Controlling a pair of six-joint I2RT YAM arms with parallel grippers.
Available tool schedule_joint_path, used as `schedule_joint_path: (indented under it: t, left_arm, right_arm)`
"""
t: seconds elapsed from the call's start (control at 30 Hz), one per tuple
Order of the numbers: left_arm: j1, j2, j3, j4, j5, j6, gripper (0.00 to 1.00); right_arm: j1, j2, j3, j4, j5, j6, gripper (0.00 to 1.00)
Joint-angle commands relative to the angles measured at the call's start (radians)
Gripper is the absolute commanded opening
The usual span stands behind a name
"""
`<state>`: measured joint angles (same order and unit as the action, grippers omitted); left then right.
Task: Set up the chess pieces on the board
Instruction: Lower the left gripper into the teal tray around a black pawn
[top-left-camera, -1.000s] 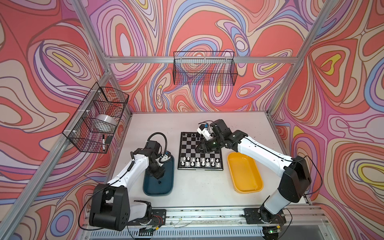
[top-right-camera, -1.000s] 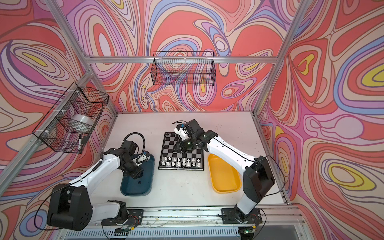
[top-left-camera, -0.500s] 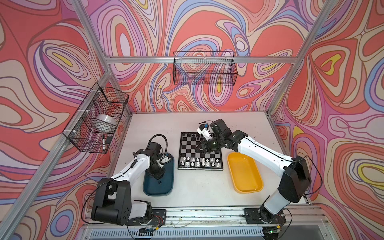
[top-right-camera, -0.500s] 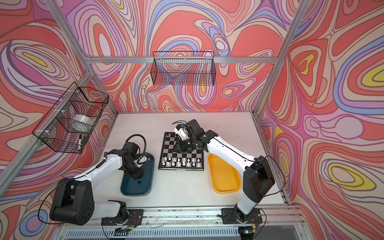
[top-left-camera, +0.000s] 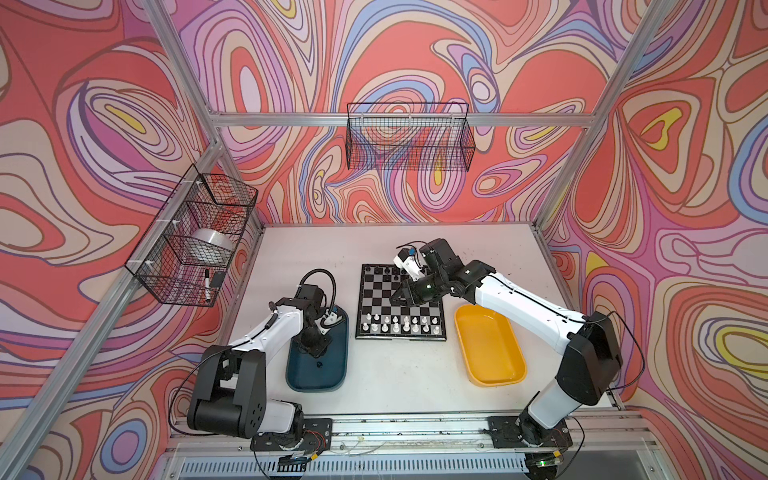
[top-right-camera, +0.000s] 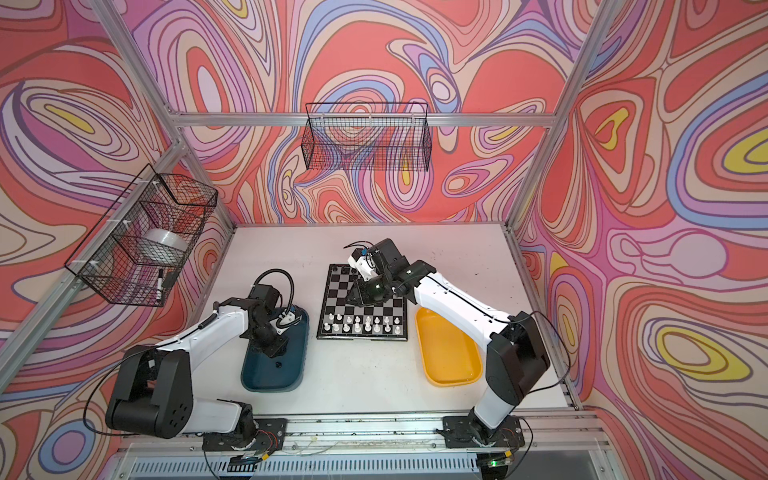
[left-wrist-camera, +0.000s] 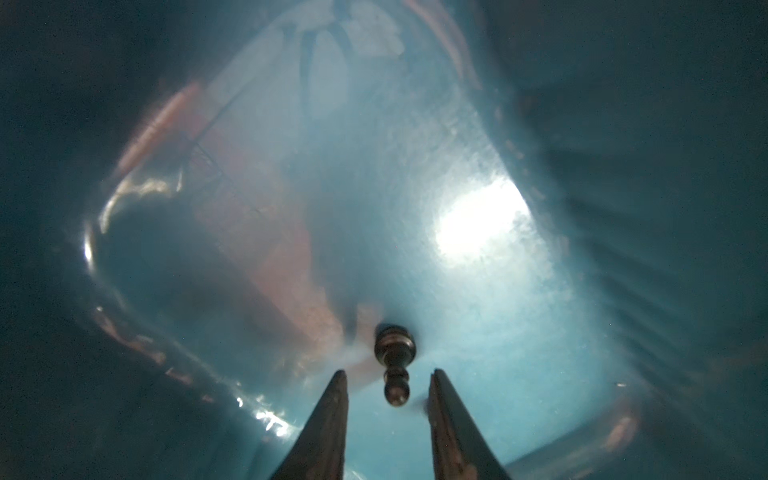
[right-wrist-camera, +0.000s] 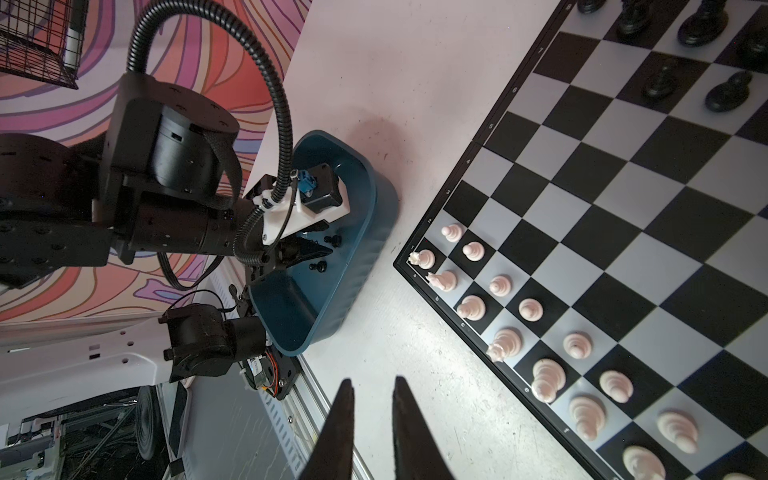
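The board (top-left-camera: 376, 299) (top-right-camera: 338, 291) lies mid-table. White chess pieces (top-left-camera: 399, 324) (right-wrist-camera: 469, 307) fill its two near rows, and a few black ones (top-left-camera: 384, 270) (right-wrist-camera: 660, 83) stand at the far end. My left gripper (top-left-camera: 318, 349) (left-wrist-camera: 388, 374) reaches down into the teal tray (top-left-camera: 332, 374) (left-wrist-camera: 498, 332). It is open, and a black pawn (left-wrist-camera: 395, 365) stands upright between the tips, touching neither finger. My right gripper (top-left-camera: 395, 297) (right-wrist-camera: 372, 384) hovers over the board's middle, its jaws a narrow gap apart with nothing between them.
An empty yellow tray (top-left-camera: 490, 349) (top-right-camera: 449, 353) sits to the right of the board. Wire baskets hang on the back wall (top-left-camera: 409, 137) and on the left wall (top-left-camera: 195, 241). A second small black piece (right-wrist-camera: 319, 266) lies in the teal tray.
My left arm has shifted and settled lower into the teal tray, and its jaws have narrowed around the pawn. The right arm has not moved.
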<state>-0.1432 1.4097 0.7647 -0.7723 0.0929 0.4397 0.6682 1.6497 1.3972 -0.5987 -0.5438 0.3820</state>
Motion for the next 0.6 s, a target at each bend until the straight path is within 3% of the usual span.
schedule_joint_path:
  t: [0.0, 0.57]
  left_arm:
    - [0.005, 0.008, -0.002, 0.008, 0.006, -0.007, 0.34]
    - [0.005, 0.020, 0.021, 0.005, 0.034, -0.025, 0.27]
  right_arm:
    - [-0.001, 0.003, 0.034, -0.005, -0.009, -0.018, 0.18]
    - [0.000, -0.007, 0.034, -0.023, -0.021, -0.023, 0.18]
